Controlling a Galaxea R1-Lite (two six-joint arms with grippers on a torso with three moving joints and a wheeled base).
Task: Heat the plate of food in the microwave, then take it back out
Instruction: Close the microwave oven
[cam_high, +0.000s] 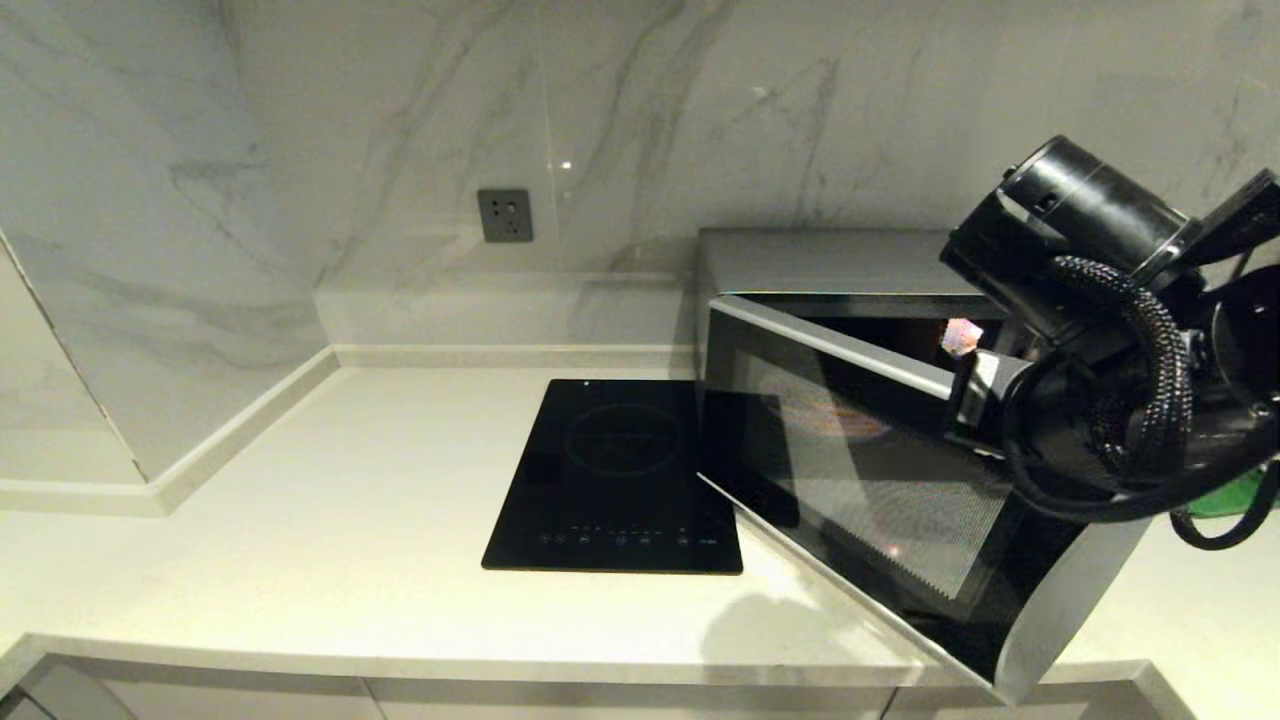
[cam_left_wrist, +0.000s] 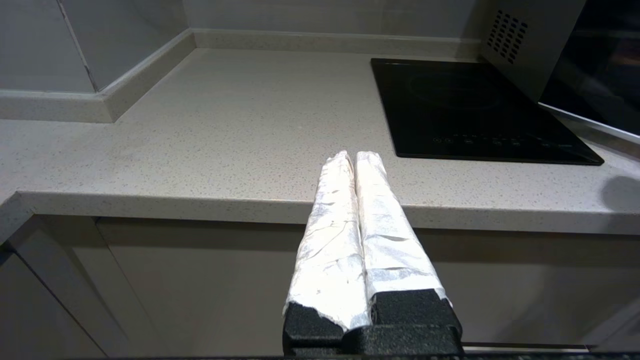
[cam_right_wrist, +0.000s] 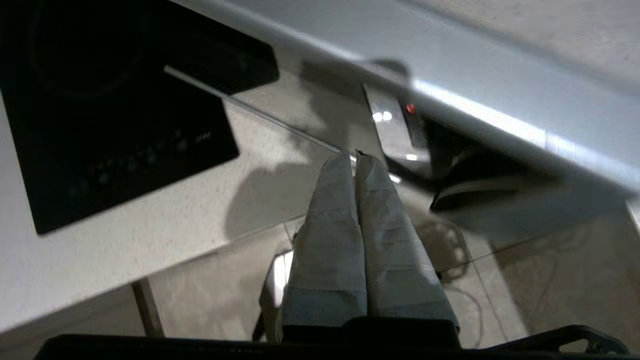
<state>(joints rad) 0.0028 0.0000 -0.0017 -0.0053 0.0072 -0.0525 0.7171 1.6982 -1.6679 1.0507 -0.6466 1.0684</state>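
The silver microwave (cam_high: 820, 262) stands at the back right of the counter, its dark glass door (cam_high: 880, 500) swung out toward me at an angle. Through the door glass a faint lilac and orange round shape, the plate of food (cam_high: 838, 416), shows inside. My right gripper (cam_high: 962, 340) is shut and empty, its taped tips at the door's upper free edge. The right wrist view has the shut fingers (cam_right_wrist: 354, 157) beside the door's silver edge (cam_right_wrist: 475, 100). My left gripper (cam_left_wrist: 354, 156) is shut and empty, parked low in front of the counter edge, out of the head view.
A flat black induction hob (cam_high: 620, 480) lies on the counter left of the microwave, partly under the open door. A wall socket (cam_high: 505, 215) sits on the marble backsplash. Something green (cam_high: 1235, 495) shows behind my right arm. Bare counter (cam_high: 300, 500) stretches to the left.
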